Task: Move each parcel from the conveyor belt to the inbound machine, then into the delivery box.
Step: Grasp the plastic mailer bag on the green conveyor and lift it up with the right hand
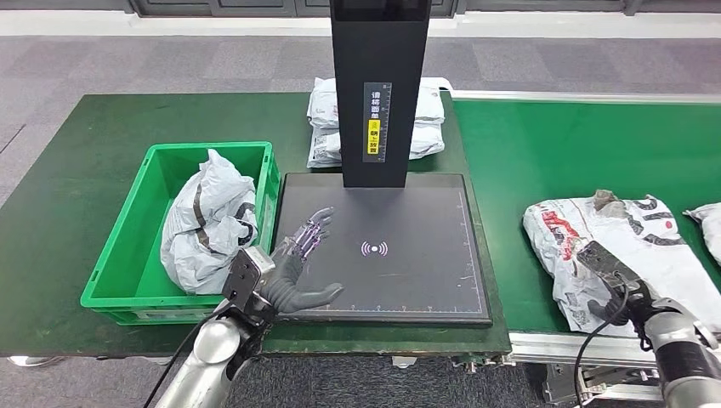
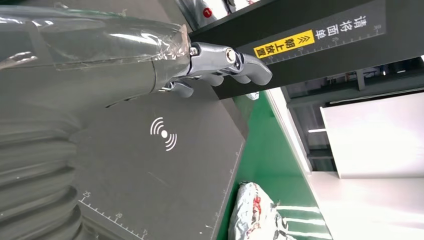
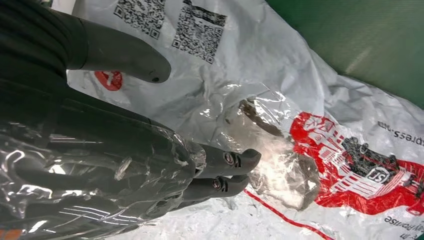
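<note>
The right hand (image 1: 605,265) hovers spread and empty over the crinkled white plastic parcel with red print (image 1: 633,246) on the green conveyor belt (image 1: 578,153); I judge that gripping comes next. The left hand (image 1: 299,259) waits, fingers apart.

A dark square scanning pad (image 1: 400,272) lies at the right end of the green counter (image 1: 76,178), with a black upright column (image 1: 379,93) standing at its far edge. Left of the pad sits a green plastic crate (image 1: 127,255) holding a crumpled grey-white plastic parcel (image 1: 208,225). Behind the column lie stacked white mailer bags (image 1: 429,119). Right of the pad runs the green conveyor belt (image 1: 578,153), carrying a white plastic parcel with red print (image 1: 595,234). The left hand (image 1: 302,255) hovers over the pad's left side; the right hand (image 1: 608,272) is over the belt parcel.
</note>
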You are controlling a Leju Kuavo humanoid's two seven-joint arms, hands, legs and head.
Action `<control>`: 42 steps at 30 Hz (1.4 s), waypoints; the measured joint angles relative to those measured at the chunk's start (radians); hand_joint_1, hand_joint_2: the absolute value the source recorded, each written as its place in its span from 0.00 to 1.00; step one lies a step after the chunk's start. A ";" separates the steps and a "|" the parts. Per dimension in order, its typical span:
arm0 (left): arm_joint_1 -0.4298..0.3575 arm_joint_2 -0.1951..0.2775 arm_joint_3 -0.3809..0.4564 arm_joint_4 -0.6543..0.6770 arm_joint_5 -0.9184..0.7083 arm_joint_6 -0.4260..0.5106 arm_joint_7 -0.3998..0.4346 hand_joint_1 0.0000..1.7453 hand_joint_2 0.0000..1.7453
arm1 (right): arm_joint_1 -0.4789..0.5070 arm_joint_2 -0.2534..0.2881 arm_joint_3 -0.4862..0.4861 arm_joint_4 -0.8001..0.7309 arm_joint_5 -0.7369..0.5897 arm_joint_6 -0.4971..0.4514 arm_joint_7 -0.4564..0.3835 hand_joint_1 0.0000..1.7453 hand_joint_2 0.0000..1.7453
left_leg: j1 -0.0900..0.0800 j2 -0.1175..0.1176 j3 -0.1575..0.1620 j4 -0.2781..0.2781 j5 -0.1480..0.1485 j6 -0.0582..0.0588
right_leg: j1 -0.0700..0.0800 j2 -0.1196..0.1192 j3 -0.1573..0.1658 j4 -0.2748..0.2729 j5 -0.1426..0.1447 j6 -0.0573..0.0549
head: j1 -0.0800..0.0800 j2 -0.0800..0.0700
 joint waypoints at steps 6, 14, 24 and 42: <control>0.000 -0.003 0.011 0.016 -0.016 0.000 0.000 0.00 1.00 | -0.013 0.011 0.002 0.010 -0.015 -0.005 0.019 1.00 1.00 | 0.000 0.000 0.000 0.000 0.000 0.000 | 0.000 0.000 0.000 0.000 0.000 0.000 | 0.000 0.000; -0.003 -0.009 0.017 0.038 -0.023 -0.003 0.002 0.00 1.00 | -0.030 0.015 0.006 0.023 -0.025 -0.008 0.024 0.75 1.00 | 0.000 0.000 0.000 0.000 0.001 0.001 | 0.000 -0.001 0.000 0.000 0.000 0.000 | 0.000 0.000; -0.002 -0.013 0.017 0.059 -0.028 -0.002 -0.001 0.00 1.00 | -0.021 0.017 0.006 0.023 -0.067 -0.085 0.044 0.00 1.00 | 0.000 0.000 0.000 0.000 0.001 0.001 | 0.000 -0.001 0.000 0.000 0.000 0.000 | 0.000 0.000; 0.008 -0.025 0.017 0.057 -0.042 0.001 0.014 0.00 1.00 | -0.007 0.020 -0.011 -0.041 -0.122 -0.277 0.134 0.00 1.00 | 0.000 0.000 0.000 0.000 0.001 0.001 | 0.000 -0.001 0.000 0.000 0.000 0.000 | 0.000 0.000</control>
